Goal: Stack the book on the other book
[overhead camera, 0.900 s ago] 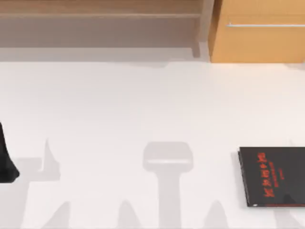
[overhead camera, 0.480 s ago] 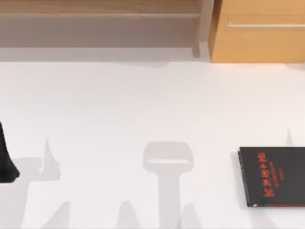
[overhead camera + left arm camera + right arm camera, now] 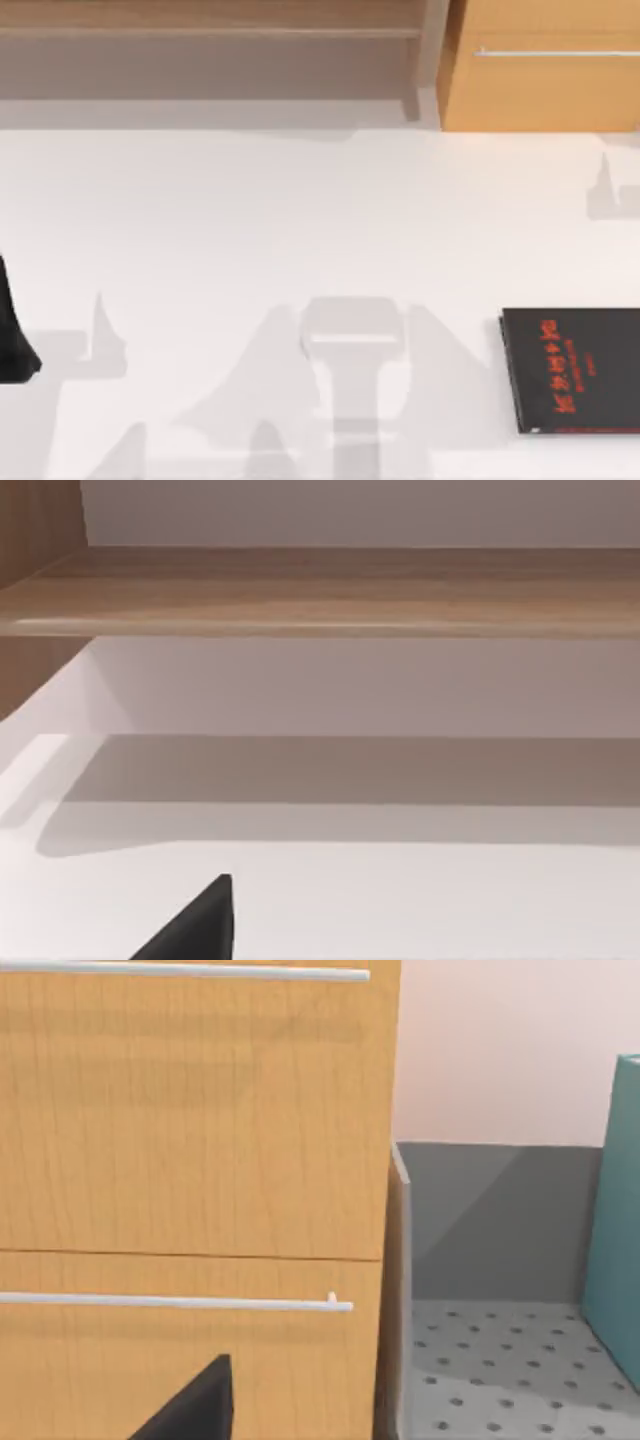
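1. Bright, even light falls on the white bench (image 3: pixel 300 220) in the top view, with no glare or hot spots.
2. Soft grey shadows with pale, blurred edges lie across the near half of the bench; one blocky shape sits at centre with tapering wedges on either side.
3. A smaller faint shadow marks the bench at its far right edge.
4. In the left wrist view, a wooden shelf (image 3: pixel 330 590) casts a broad dim band on the wall and bench beneath it.
5. In the right wrist view, the wooden drawers (image 3: pixel 190 1110) are evenly lit, and a grey bin (image 3: pixel 480 1260) shows a shaded inner wall.
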